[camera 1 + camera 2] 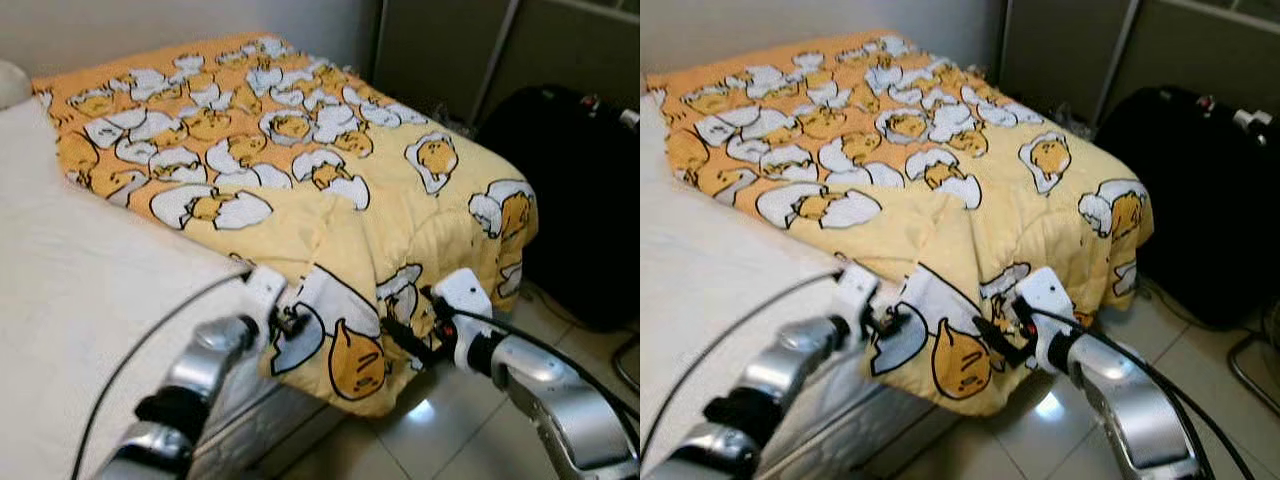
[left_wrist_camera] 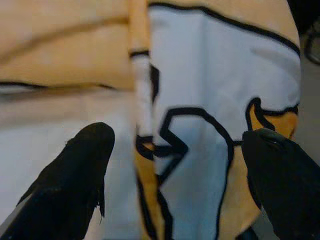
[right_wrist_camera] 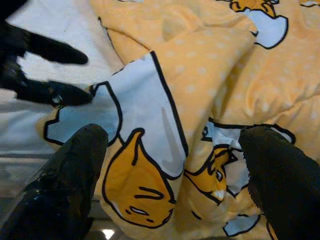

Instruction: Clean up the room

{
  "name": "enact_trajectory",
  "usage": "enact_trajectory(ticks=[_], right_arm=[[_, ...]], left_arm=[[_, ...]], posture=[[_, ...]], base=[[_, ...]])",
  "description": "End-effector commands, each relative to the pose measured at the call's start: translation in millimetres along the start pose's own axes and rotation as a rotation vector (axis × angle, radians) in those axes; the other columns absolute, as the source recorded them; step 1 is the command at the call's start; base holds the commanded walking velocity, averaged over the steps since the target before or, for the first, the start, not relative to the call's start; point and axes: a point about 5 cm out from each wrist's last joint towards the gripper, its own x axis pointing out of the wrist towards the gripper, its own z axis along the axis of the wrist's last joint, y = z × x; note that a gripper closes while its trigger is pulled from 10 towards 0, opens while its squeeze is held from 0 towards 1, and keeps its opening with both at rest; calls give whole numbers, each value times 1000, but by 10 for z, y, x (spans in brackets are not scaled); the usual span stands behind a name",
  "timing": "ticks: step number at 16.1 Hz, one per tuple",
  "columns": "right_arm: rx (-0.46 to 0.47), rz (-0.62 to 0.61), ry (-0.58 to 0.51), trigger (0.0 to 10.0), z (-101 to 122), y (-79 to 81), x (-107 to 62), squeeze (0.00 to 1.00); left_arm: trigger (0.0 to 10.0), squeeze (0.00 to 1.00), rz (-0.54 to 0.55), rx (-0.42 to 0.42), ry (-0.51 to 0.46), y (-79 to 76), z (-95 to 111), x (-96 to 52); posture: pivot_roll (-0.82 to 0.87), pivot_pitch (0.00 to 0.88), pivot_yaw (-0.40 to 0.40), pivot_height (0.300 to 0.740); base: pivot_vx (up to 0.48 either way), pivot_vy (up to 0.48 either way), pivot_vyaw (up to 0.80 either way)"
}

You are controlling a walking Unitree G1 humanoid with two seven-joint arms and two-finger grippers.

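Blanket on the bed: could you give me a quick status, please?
Left gripper and right gripper both open at the blanket's hanging corner. Nothing gripped yet. Black suitcase stands beside the bed.

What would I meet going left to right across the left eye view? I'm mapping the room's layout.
Bare white mattress → left gripper → yellow quilt printed with egg cartoons → right gripper → black suitcase by the wall.
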Motion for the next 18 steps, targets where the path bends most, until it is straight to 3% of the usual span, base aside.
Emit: enact_trajectory(ticks=[1, 2, 3, 4, 5, 6, 7, 11, 12, 14, 15, 18], right_arm=[[-13, 7, -11, 10000, 39, -34, -34, 1000], [-18, 11, -9, 10000, 36, -39, -58, 1000], [-20, 11, -5, 10000, 31, -39, -76, 1000], [-21, 13, -3, 10000, 25, -34, -102, 1000], [-21, 15, -2, 10000, 22, -26, -117, 1000], [-18, 16, 1, 10000, 10, -14, -132, 1000], [-14, 24, 7, 10000, -3, 1, -147, 1000], [-18, 37, 18, 10000, -34, 25, -145, 1000], [-23, 36, 19, 10000, -32, 30, -147, 529], [-27, 33, 19, 10000, -24, 26, -152, 392], [-31, 34, 20, 10000, -21, 34, -166, 0], [-31, 33, 26, 10000, -42, 32, -180, 0]], left_arm=[[10000, 996, -5, 18, -5, 7, 23, 35], [10000, 827, -7, 26, 12, -24, -6, 70], [10000, 204, 20, 47, 39, -26, -38, 89], [10000, 27, 56, 61, 70, -18, -81, 113], [9412, 0, 62, 40, 79, -19, -99, 123], [2941, 0, 51, 3, 80, -37, -113, 132], [0, 0, 28, -27, 91, -67, -137, 146], [0, 0, 41, -36, 105, -77, -166, 161], [0, 0, 58, -12, 111, -67, -167, 161], [0, 0, 69, -8, 115, -68, -176, 164], [0, 0, 75, -6, 112, -70, -178, 166], [0, 0, 79, 5, 108, -74, -182, 166]], posture=[[-107, 0, 43, 740], [-113, 0, 44, 740], [-120, 0, 46, 740], [-130, 0, 49, 740], [-134, 0, 52, 740], [-137, 0, 54, 740], [-137, 0, 56, 740], [-139, 1, 56, 740], [-141, 2, 57, 740], [-150, 5, 58, 740], [-155, 6, 60, 740], [-145, 14, 53, 740]], base=[[0, 0, 0], [0, 0, 0], [0, 0, 0], [0, 0, 0], [0, 0, 0], [0, 0, 0], [0, 0, 0], [0, 0, 0], [0, 0, 0], [0, 0, 0], [0, 0, 0], [0, 0, 0]])
